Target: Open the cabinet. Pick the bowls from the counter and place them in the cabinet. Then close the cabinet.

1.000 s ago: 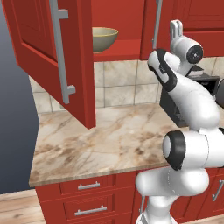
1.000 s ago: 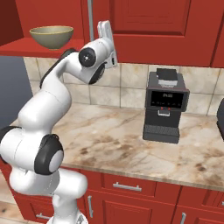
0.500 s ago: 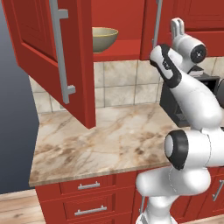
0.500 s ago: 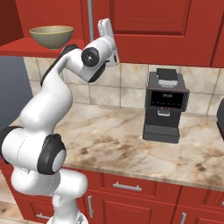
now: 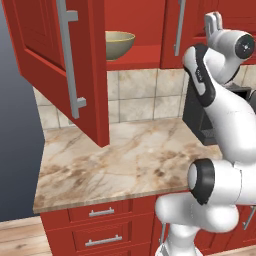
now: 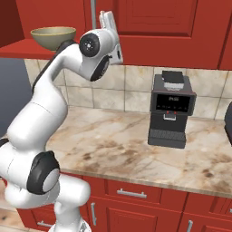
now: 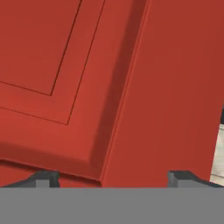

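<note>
One bowl (image 5: 119, 44) upright (rim up) in cabinet (image 5: 140, 50) | fingers (image 7: 43, 178) apart, facing door panel

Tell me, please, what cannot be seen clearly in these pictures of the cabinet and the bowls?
- Second bowl: only the olive bowl sits on the shelf; the open cabinet door hides the shelf's left part in the left base view.
- Gripper: the hand view's bottom edge cuts its fingertips.
- Coffee machine: the arm covers most of it in the left base view.

red cabinet door (image 7: 87, 74), spread claw (image 7: 113, 177) tips
</note>
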Tool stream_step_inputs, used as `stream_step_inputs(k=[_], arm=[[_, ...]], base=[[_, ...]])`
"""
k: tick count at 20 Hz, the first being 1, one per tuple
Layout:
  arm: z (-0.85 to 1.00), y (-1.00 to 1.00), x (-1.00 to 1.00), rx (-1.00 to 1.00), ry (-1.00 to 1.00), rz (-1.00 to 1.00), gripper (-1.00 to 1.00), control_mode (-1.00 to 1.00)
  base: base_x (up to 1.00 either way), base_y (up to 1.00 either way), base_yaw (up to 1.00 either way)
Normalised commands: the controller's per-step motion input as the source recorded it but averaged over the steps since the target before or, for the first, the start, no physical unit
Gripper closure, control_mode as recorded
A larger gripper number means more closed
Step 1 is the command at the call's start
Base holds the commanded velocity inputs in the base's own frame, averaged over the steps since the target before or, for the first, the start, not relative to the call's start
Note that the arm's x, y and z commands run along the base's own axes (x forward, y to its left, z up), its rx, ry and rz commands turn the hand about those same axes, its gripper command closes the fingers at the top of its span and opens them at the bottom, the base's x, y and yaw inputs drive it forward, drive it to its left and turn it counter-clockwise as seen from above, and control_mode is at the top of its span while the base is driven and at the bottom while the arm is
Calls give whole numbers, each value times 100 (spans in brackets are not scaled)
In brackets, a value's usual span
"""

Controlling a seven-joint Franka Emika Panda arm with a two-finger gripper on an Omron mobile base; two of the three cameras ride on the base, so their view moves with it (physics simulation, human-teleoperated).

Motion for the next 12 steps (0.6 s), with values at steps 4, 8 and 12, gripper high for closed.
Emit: stream_step_inputs(k=[4,8,12], arm=[[8,0,-54,0,11,0,-100,-100],[-18,0,-61,0,3,0,-100,-100],[-3,0,-76,0,0,0,-100,-100]], base=[[0,0,0],[0,0,0],[0,0,0]])
